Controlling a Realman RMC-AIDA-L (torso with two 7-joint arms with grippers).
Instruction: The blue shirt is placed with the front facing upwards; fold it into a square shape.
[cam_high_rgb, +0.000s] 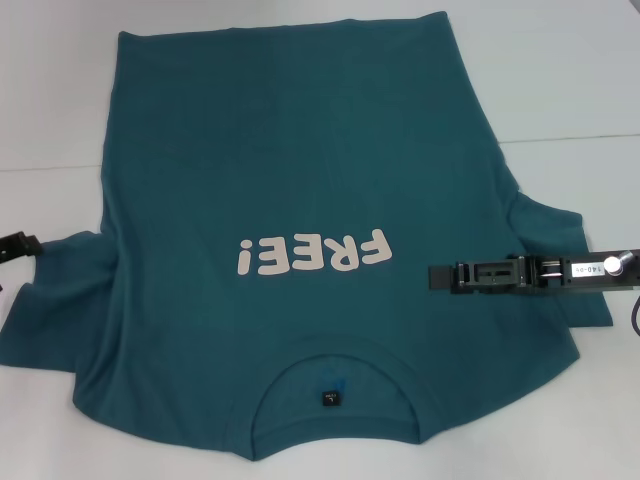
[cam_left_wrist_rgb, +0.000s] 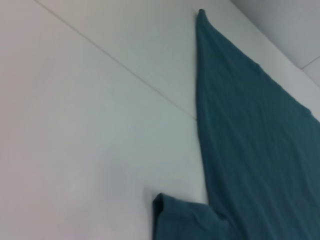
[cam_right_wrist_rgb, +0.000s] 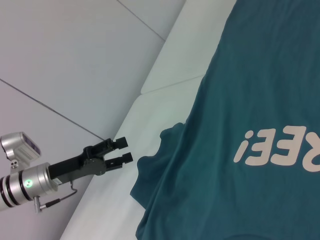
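Now the blue shirt (cam_high_rgb: 300, 190) lies flat, lettering up, on the tabletop (cam_high_rgb: 50, 100). Right gripper (cam_high_rgb: 437, 276) hovers over its sleeve side, fingers unclear. Left gripper (cam_right_wrist_rgb: 122, 151) waits beside the other sleeve, fingers parted.

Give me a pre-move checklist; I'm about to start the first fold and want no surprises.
1. The blue shirt front up, lettering showing: ok.
2. Shirt spread flat on the table: ok.
3. The left hand open, beside the sleeve on its side, off the cloth: ok.
4. The right hand above the shirt near the other sleeve: ok.
5. Right hand holding cloth: no.
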